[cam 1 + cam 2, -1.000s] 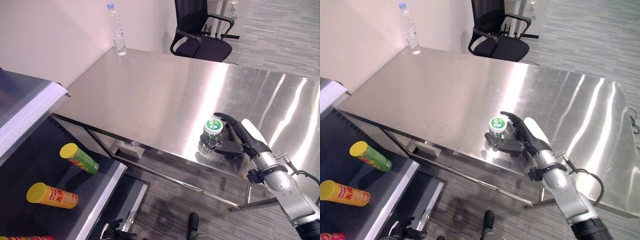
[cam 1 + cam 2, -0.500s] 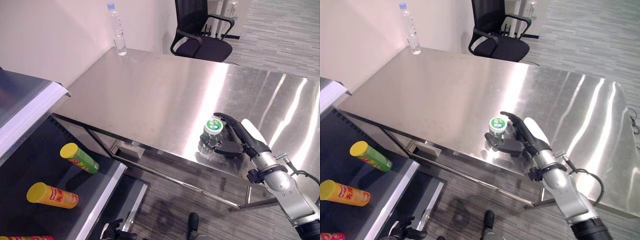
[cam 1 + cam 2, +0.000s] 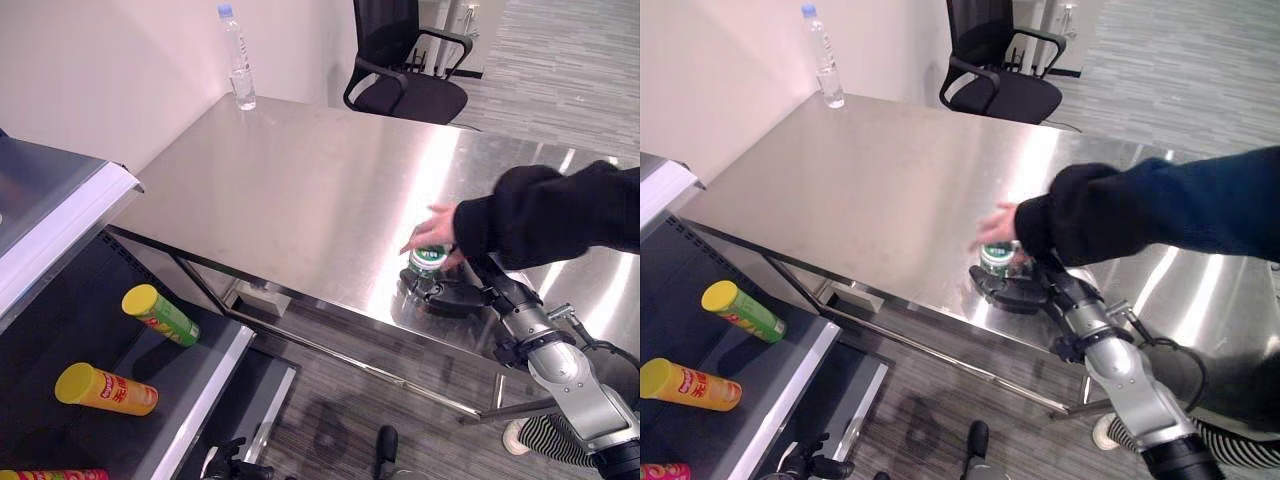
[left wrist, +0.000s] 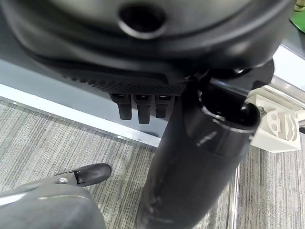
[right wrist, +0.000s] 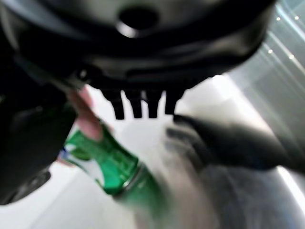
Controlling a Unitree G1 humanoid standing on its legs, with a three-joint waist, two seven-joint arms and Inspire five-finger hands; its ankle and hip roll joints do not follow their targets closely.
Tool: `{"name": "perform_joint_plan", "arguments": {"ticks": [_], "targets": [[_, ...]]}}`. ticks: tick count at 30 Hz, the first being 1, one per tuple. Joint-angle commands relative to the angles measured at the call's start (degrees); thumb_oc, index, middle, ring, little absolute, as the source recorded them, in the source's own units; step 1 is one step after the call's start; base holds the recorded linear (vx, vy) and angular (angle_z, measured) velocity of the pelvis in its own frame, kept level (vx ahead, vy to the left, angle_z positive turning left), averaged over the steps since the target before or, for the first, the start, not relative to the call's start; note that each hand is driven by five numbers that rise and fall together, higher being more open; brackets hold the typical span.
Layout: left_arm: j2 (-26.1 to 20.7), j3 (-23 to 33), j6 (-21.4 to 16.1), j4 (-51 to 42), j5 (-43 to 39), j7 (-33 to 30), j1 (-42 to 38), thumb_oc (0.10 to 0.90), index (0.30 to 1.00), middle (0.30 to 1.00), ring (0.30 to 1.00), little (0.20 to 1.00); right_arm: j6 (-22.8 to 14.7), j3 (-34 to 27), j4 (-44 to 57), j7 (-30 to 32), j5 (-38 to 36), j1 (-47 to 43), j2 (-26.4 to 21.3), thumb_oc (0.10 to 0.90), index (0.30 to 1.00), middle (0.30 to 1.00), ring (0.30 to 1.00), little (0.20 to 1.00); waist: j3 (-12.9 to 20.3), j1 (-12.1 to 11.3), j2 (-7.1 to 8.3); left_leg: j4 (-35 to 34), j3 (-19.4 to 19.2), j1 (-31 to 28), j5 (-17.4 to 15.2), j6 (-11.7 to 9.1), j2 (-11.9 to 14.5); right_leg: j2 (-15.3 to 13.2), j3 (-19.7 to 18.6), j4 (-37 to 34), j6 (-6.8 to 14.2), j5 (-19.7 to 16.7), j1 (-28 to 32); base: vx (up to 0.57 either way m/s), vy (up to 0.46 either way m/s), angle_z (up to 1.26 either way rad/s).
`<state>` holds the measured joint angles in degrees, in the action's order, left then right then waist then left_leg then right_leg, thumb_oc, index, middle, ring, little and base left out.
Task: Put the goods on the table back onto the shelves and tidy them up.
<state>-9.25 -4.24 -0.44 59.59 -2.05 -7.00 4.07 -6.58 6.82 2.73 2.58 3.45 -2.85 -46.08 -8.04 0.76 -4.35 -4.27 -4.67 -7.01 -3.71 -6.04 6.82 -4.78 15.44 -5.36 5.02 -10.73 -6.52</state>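
— Where does the green bottle [image 3: 428, 262] stand?
— On the steel table [image 3: 300, 190], near its front edge, just ahead of the right hand [image 3: 470, 295]; fingers spread about it, not closed. A second ago no one was there; now a person's hand [image 3: 432, 230] in a dark sleeve [image 3: 545, 212] rests on its cap.
— Room to move?
— Bare tabletop behind. On the shelf [image 3: 215, 365], a green can [image 3: 158, 315] and a yellow can [image 3: 105, 389]. Left hand [image 4: 138, 107] hangs relaxed.

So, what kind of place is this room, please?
Probably an office or lab arranged as a mock shop: a steel table, a dark shelf unit holding snack tubes, an office chair, and grey carpet.
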Motion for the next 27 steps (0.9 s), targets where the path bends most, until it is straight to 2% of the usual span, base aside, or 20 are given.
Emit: {"name": "perform_joint_plan", "arguments": {"ticks": [1, 11, 18, 23, 27], "targets": [[-4.5, -0.9, -2.6, 0.1, 0.3, -1.3, -2.3, 0.800, 0.900, 0.900, 0.900, 0.900, -3.8, -0.7, 3.1, 1.0, 0.1, -4.4, 1.2, 0.800, 0.900, 0.900, 0.900, 0.900, 2.3, -0.7, 3.44, 0.9, -2.2, 4.2, 2.1, -1.5, 0.4, -4.2, -1.2, 2.9, 7.1, 13.5, 8.8, 0.00, 0.000, 0.00], [-4.5, -0.7, -2.6, 0.0, 0.3, -1.3, -2.1, 0.800, 0.900, 0.900, 0.900, 0.900, -3.7, -1.4, 3.4, 1.2, 0.6, -3.9, 1.5, 0.800, 0.900, 0.900, 0.900, 0.900, 2.4, -0.7, 3.48, 0.9, -2.1, 4.0, 2.0, -1.5, 0.4, -4.3, -1.2, 3.1, 7.1, 13.6, 8.9, 0.00, 0.000, 0.00], [-4.5, -0.4, -2.6, -0.1, 0.2, -1.5, -2.1, 0.800, 0.900, 0.900, 0.900, 0.900, -4.4, -3.9, 7.8, 2.7, 1.8, -4.1, 1.3, 0.800, 0.900, 0.900, 0.900, 0.900, 2.4, -0.5, 3.54, 1.0, -2.4, 3.9, 1.9, -1.3, 0.5, -4.4, -1.3, 3.1, 7.2, 13.5, 8.9, 0.00, 0.000, 0.00], [-4.4, 0.0, -2.5, -0.4, 0.0, -2.1, -2.2, 0.800, 0.900, 0.900, 0.900, 0.900, -5.0, -8.6, 11.7, 6.9, 2.0, -5.1, 2.6, 0.800, 0.900, 0.900, 0.900, 0.900, 2.6, -0.1, 3.53, 1.0, -2.6, 3.8, 1.7, -1.2, 0.5, -4.3, -1.5, 3.1, 7.3, 13.5, 8.8, 0.00, 0.000, 0.00], [-4.2, 0.6, -2.2, -0.2, 0.1, -2.5, -2.0, 0.800, 0.900, 0.900, 0.900, 0.900, -5.1, -14.7, 15.3, 10.9, 2.8, -5.5, 3.0, 0.800, 0.900, 0.900, 0.900, 0.900, 3.0, 0.2, 3.81, 1.1, -2.7, 3.5, 1.4, -1.1, 0.5, -4.2, -1.7, 3.0, 7.3, 13.5, 9.0, 0.00, 0.000, 0.00]]}}
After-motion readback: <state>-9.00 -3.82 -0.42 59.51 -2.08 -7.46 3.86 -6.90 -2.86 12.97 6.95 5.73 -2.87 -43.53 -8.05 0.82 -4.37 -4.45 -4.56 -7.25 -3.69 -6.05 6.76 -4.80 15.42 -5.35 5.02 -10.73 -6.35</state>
